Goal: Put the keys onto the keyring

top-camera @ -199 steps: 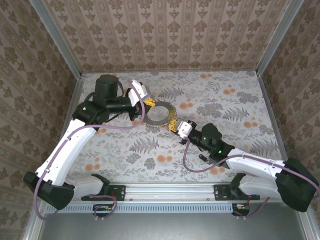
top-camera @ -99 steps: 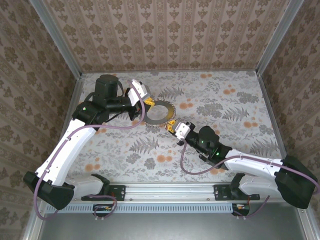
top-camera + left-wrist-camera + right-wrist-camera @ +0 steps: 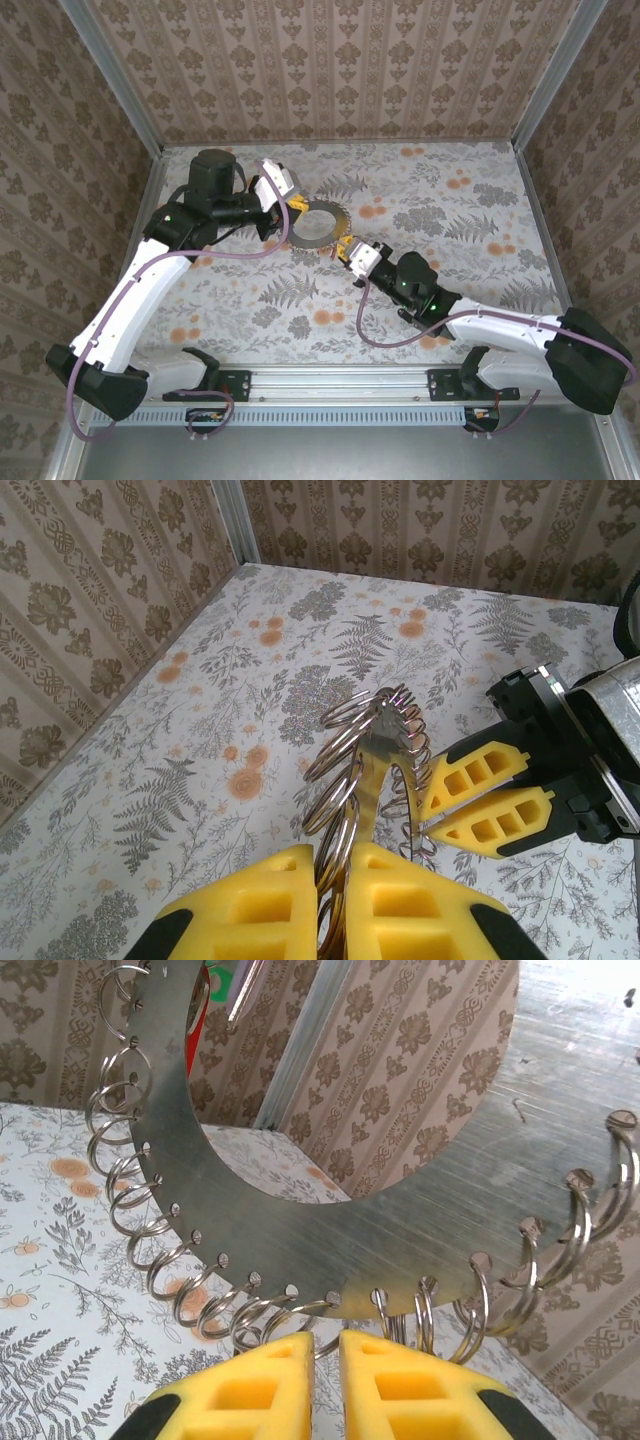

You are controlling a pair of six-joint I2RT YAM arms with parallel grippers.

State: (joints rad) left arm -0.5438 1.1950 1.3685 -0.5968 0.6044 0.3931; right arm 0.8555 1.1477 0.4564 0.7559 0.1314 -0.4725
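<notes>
Clamping the flat grey metal keyring (image 3: 430,1210), jaws of your left gripper (image 3: 340,868) are tight; those of your right gripper (image 3: 327,1348) stand barely parted.

The keyring (image 3: 400,1210) is brushed, dull-grey metal rimmed with glossy wire loops (image 3: 160,1260). The right pincer (image 3: 327,1340) has matt yellow plastic fingers (image 3: 250,1390). The tabletop (image 3: 50,1290) bears a matt floral print.
</notes>
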